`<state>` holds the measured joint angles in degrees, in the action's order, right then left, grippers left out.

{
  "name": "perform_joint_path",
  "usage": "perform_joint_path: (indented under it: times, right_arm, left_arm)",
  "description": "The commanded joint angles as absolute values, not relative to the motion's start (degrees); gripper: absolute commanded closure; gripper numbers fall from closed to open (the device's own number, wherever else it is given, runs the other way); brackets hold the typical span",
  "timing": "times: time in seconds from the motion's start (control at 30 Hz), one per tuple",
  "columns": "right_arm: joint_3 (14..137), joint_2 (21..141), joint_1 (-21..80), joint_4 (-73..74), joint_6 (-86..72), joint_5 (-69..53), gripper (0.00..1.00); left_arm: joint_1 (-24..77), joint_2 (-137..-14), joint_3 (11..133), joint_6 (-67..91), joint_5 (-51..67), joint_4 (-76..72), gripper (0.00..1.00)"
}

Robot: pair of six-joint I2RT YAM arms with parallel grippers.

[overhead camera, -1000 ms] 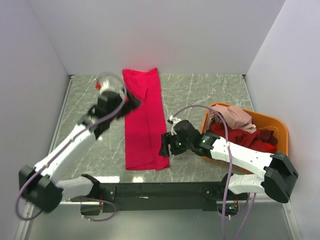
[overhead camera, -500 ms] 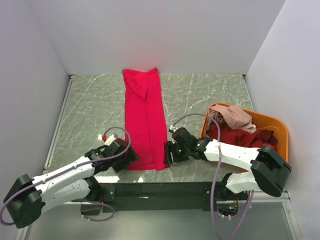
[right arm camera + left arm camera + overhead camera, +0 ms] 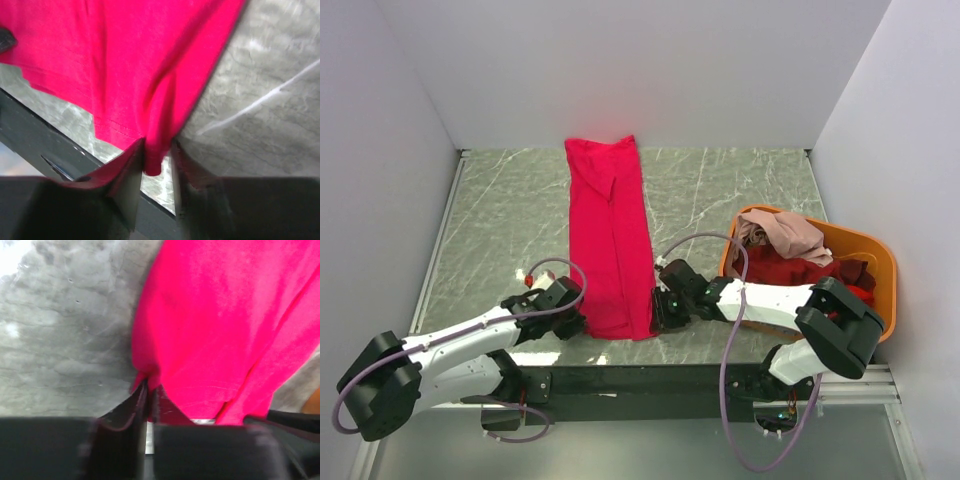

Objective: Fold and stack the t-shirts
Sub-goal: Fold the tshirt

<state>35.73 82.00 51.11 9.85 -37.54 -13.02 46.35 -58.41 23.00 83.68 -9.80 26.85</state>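
Observation:
A bright crimson-pink t-shirt (image 3: 610,230) lies folded into a long strip down the middle of the table, running from the back wall to the near edge. My left gripper (image 3: 578,322) sits low at its near left corner. In the left wrist view this left gripper (image 3: 150,390) is shut on a pinch of the cloth (image 3: 225,315). My right gripper (image 3: 656,308) is at the near right corner. In the right wrist view the right gripper (image 3: 159,152) has its fingers still closing round a fold of the cloth (image 3: 100,55).
An orange basket (image 3: 865,243) stands at the right, holding a pale dusty pink shirt (image 3: 782,232) on a dark red one (image 3: 800,275). The grey marbled table (image 3: 500,220) is walled in white on three sides. A black rail (image 3: 640,380) runs along the near edge.
My left arm swung from beside the shirt's far half down to its near left corner and shut there. The right gripper edged onto the near right corner and is still closing on the cloth.

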Motion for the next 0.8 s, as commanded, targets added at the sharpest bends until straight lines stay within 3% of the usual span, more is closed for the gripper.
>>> perform_joint_path:
  times: [0.0,0.17,0.23,0.53,0.77]
  right_arm:
    - [33.75,82.0,51.85,8.44,-39.29,-15.02,0.7]
    - [31.99,80.51,53.87,7.47,-41.57,-16.7,0.95]
    - [31.29,79.37,54.23,7.12,-42.45,-16.18,1.0]
    - [38.74,73.13,53.88,15.37,-40.17,-4.59,1.0]
    - [49.21,76.02,49.58,17.76,-36.83,1.76,1.0]
  left_arm:
    - [46.67,-59.94,21.79,83.5,-10.28,31.9,0.99]
    - [47.11,-59.33,22.76,84.28,-9.67,34.98,0.99]
    - [47.55,-58.45,22.94,84.72,-8.97,36.03,0.99]
    - [48.25,-53.96,29.79,84.38,-13.53,39.73,0.99]
    - [44.57,-61.68,42.34,77.18,-20.56,37.97,0.99]
